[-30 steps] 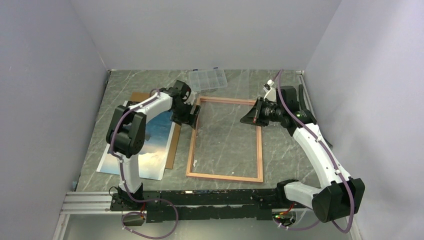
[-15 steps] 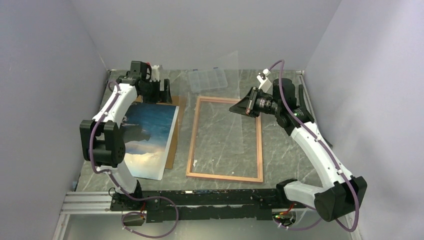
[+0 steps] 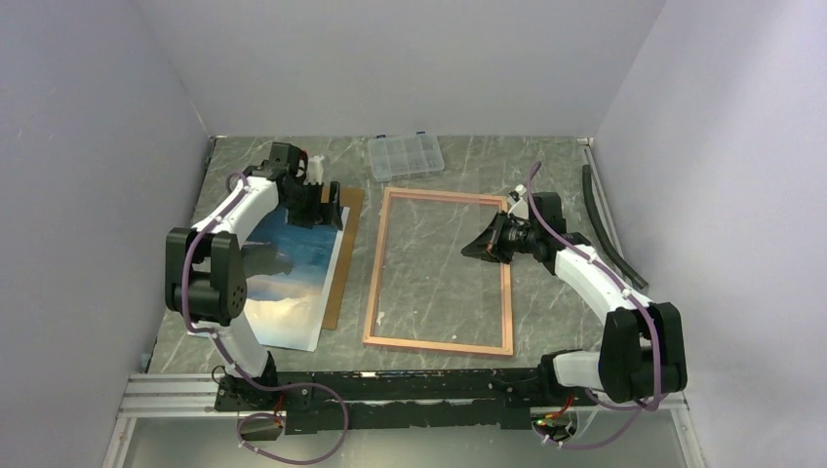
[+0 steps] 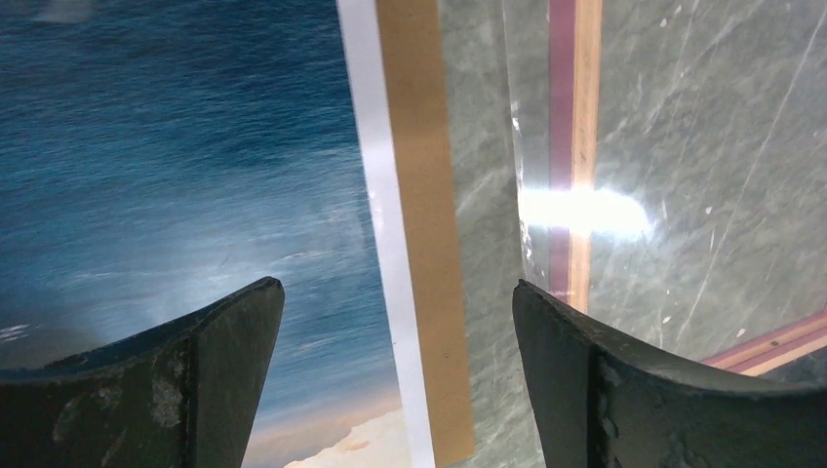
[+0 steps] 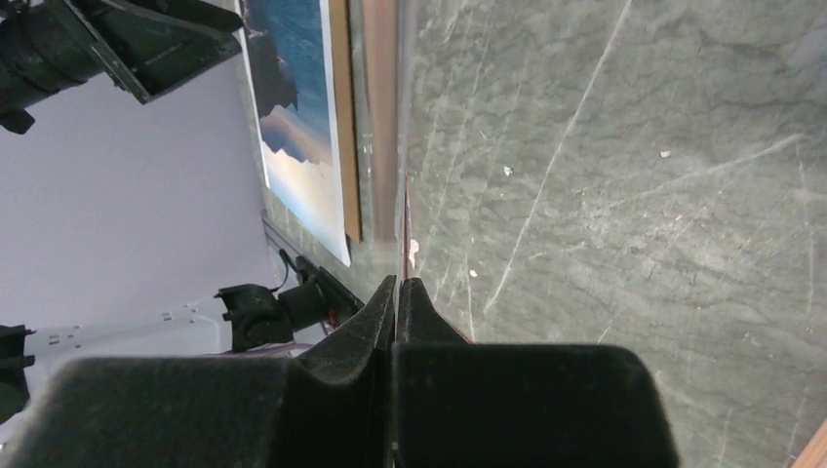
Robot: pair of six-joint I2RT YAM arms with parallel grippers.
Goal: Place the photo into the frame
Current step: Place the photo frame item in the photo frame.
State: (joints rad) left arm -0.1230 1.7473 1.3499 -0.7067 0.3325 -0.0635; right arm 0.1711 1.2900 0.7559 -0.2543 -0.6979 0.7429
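Observation:
The photo (image 3: 288, 268) of blue sea lies flat at the left on a brown backing board (image 3: 341, 283). The pink-edged frame (image 3: 374, 292) lies flat in the middle. My left gripper (image 3: 322, 207) is open and empty, hovering over the photo's far right edge; in the left wrist view its gripper (image 4: 398, 322) straddles the photo (image 4: 176, 175), the board (image 4: 419, 195) and bare table. My right gripper (image 3: 478, 244) is shut on the thin clear pane (image 5: 402, 146), low over the frame's right side. The right wrist view shows the jaws pinched together on the pane's edge, gripper (image 5: 400, 288).
A small clear compartment box (image 3: 405, 156) stands at the back behind the frame. A long black strip (image 3: 605, 224) lies along the right wall. The frame's left rail (image 4: 573, 117) shows in the left wrist view, right of the board.
My left gripper left the frame's far left corner, swung back and left, and now hovers over the photo's far right edge. My right gripper raised the clear pane, then lowered it toward the frame.

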